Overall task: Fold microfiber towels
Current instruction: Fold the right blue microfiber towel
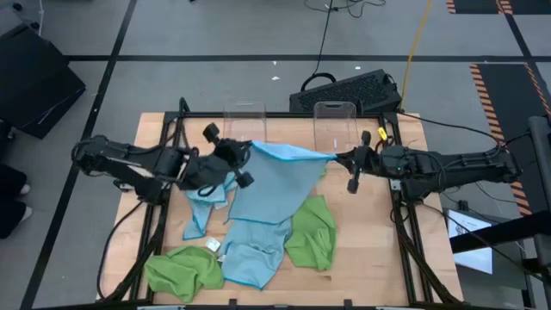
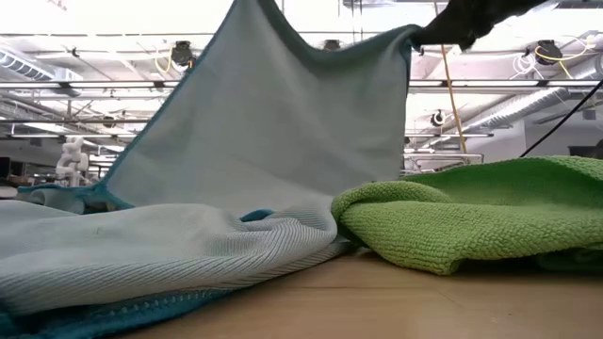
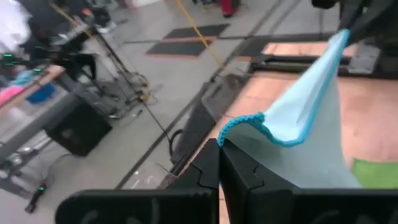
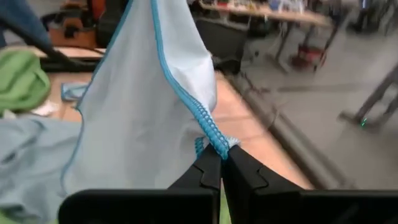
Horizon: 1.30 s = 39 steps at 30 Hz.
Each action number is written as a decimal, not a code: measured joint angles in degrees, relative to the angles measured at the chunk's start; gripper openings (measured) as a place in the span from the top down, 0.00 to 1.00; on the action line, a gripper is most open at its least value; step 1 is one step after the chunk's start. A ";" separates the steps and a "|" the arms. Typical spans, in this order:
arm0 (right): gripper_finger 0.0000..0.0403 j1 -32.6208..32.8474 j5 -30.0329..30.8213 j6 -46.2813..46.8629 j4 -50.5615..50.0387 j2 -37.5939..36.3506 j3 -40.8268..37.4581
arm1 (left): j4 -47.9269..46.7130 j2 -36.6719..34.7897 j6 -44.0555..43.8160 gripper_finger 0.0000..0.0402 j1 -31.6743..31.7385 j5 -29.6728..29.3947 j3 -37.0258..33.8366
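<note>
A light blue microfiber towel [image 1: 271, 185] is stretched between my two grippers above the table's middle. Its lower end [image 1: 250, 258] lies on the table. My left gripper [image 1: 244, 157] is shut on the towel's upper left corner, and my right gripper [image 1: 341, 158] is shut on its upper right corner. A second blue towel [image 1: 202, 207] lies crumpled under the left arm. One lime green towel [image 1: 312, 232] lies bunched beside the hanging towel on the right, and another [image 1: 182, 271] at the near left. In the low view the held towel [image 2: 273, 122] rises like a sheet behind the green towel [image 2: 471, 217]. My left gripper pinches the blue towel's stitched corner [image 3: 231, 129] between its two shut fingers [image 3: 205, 171], coming nearly level from the table's left. The hem curls just past the fingertips. From there the top edge runs off to the other gripper. My right gripper pinches the opposite corner at its stitched hem [image 4: 213, 140] between its two shut fingers [image 4: 242, 171], coming nearly level from the table's right. The cloth hangs down from the hold, its lower end on the table.
Two clear plastic bins [image 1: 245, 116] [image 1: 336, 116] stand at the table's far edge. A black case [image 1: 349, 90] lies on the floor beyond them. Bare wood [image 1: 370, 250] shows at the table's near right.
</note>
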 joint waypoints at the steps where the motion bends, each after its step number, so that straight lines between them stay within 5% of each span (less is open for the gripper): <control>1: 1.00 0.00 -0.76 2.57 -0.85 -0.09 0.00 | 0.09 0.00 0.30 0.99 0.86 2.28 0.00; 9: 1.00 0.00 -17.14 14.83 -1.62 -2.73 -0.06 | 2.15 0.02 -12.46 0.99 4.25 10.40 0.00; 14: 1.00 -0.84 -23.66 10.98 -1.67 -7.72 -0.04 | 6.13 0.04 -14.60 0.99 4.28 10.58 0.00; 24: 1.00 -5.14 -23.83 18.02 -8.69 -17.52 0.00 | 7.62 0.09 -16.06 0.99 4.68 10.77 0.00; 29: 1.00 -5.09 -23.26 29.68 -15.05 -19.00 0.00 | 7.17 0.11 -19.70 0.99 6.62 17.26 0.00; 39: 1.00 -5.09 -11.73 42.84 -12.64 -17.71 0.00 | 7.60 -0.22 -9.99 0.99 8.60 26.70 0.00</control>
